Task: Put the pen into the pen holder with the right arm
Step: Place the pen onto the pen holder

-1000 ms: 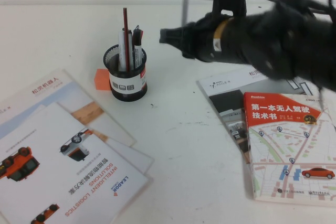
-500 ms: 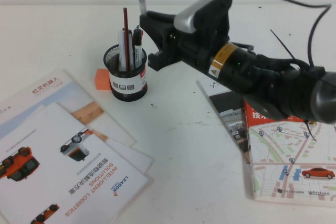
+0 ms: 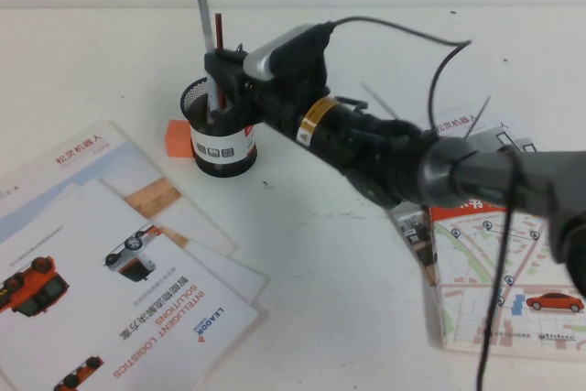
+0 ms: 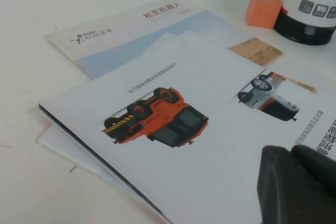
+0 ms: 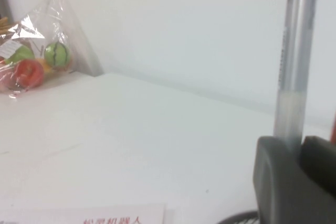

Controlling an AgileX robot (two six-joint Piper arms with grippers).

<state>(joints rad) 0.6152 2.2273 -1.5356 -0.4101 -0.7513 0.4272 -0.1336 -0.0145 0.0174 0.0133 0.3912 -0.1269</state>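
My right gripper (image 3: 222,75) is shut on the slim silver pen (image 3: 203,6) and holds it upright over the mouth of the black mesh pen holder (image 3: 222,142). The pen's lower end is hidden behind the fingers at the holder's rim. A dark red pencil (image 3: 218,29) and capped pens stand in the holder. In the right wrist view the pen (image 5: 295,51) rises from between the fingers (image 5: 275,182), with the holder's rim (image 5: 239,219) just below. My left gripper (image 4: 291,153) is shut and empty, low over the brochures, with the holder (image 4: 310,9) beyond it.
Brochures (image 3: 101,263) lie at the left front. An orange cube (image 3: 176,137) sits beside the holder on its left. Books (image 3: 499,263) lie at the right under the right arm. A plastic bag of fruit (image 5: 31,51) lies far back.
My right arm has swung left with the pen, from the right of the holder to directly over its mouth, and come lower. The left arm has not moved.
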